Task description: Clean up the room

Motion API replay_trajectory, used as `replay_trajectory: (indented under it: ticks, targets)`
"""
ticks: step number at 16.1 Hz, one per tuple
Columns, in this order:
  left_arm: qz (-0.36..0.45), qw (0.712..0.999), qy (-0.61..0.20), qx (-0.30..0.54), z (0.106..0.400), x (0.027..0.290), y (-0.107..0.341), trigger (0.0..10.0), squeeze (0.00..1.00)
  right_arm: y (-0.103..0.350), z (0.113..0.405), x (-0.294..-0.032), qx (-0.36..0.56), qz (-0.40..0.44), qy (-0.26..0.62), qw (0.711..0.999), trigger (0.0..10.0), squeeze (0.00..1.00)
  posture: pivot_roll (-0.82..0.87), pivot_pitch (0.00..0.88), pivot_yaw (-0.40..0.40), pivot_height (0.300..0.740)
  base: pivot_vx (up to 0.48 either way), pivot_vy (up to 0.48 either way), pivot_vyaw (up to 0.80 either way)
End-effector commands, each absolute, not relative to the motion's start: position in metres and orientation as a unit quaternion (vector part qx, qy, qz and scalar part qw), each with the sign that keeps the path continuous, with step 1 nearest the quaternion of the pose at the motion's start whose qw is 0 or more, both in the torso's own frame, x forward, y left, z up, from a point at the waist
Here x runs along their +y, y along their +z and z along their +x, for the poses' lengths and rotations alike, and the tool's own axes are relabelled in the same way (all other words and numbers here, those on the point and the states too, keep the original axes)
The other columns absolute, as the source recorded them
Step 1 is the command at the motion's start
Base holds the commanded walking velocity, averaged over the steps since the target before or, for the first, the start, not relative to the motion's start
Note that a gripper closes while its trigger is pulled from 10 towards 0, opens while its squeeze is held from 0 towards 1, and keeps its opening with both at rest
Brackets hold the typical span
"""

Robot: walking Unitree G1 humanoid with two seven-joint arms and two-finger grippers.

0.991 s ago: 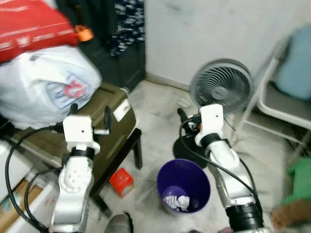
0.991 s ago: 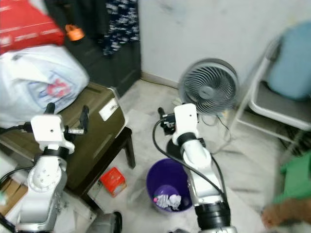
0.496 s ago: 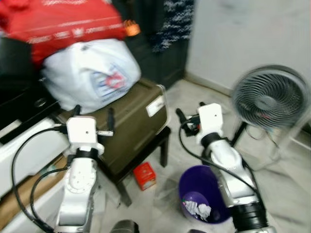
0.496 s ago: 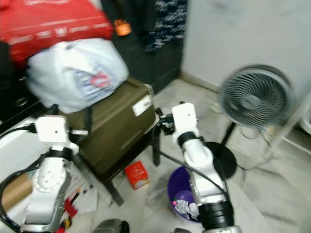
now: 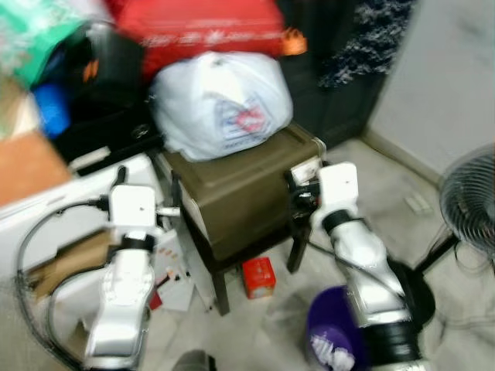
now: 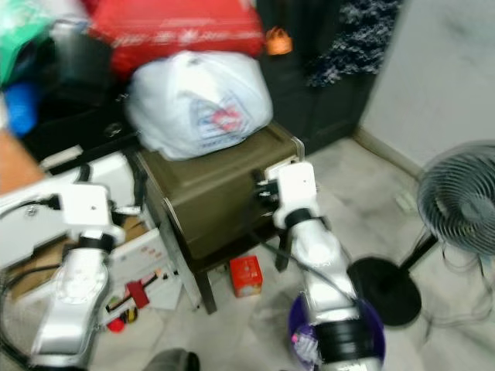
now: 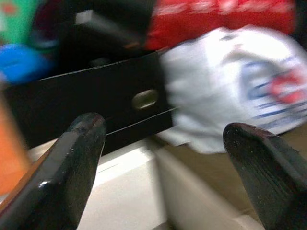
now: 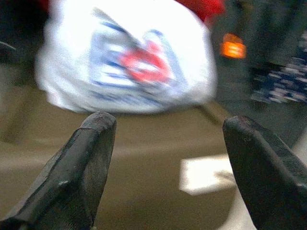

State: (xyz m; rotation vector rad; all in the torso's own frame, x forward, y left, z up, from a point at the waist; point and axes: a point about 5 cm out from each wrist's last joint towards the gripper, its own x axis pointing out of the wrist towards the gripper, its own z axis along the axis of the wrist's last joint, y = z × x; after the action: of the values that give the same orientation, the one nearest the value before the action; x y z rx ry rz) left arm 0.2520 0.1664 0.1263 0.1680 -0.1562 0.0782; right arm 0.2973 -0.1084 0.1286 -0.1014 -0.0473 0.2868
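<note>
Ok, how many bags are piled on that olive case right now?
2: a white plastic bag sits directly on the olive case, and a red bag lies above and behind it. The blurred clutter further left may hide more.

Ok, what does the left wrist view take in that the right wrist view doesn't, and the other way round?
Left wrist view: a black panel with an oval handle, a blue thing and a white surface below. Right wrist view: the olive-brown case top with its white label, an orange thing and a dark patterned garment. Both share the white bag with red and blue print, and the red bag above it.
</note>
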Motion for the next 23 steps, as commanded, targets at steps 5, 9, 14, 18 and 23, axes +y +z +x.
replay_trajectory:
  ticks: [5,9,14,18,23]
  targets:
    - [0.096,0.991,0.042,-0.078,0.255,0.165,0.129,10.0,0.00,0.128,0.303,-0.106,-0.028,-0.045,0.145,0.988,10.0,0.00,-0.07,0.000,0.020,0.740,0.000,0.000,0.80]
    - [0.108,0.988,0.083,-0.077,0.247,0.180,0.131,10.0,0.00,0.130,0.304,-0.112,-0.031,-0.048,0.140,0.988,10.0,0.00,-0.06,0.000,0.017,0.740,0.000,0.000,0.80]
    - [0.112,0.989,0.066,-0.070,0.250,0.179,0.128,10.0,0.00,0.130,0.306,-0.109,-0.034,-0.048,0.142,0.988,10.0,0.00,-0.07,0.000,0.020,0.740,0.000,0.000,0.80]
    - [0.114,0.989,0.069,-0.067,0.251,0.179,0.129,10.0,0.00,0.131,0.307,-0.110,-0.035,-0.048,0.141,0.988,10.0,0.00,-0.07,0.000,0.023,0.740,0.000,0.000,0.80]
    - [0.101,0.989,0.082,-0.066,0.252,0.179,0.128,10.0,0.00,0.131,0.308,-0.111,-0.036,-0.043,0.134,0.989,10.0,0.00,-0.07,0.000,0.020,0.740,0.000,0.000,0.62]
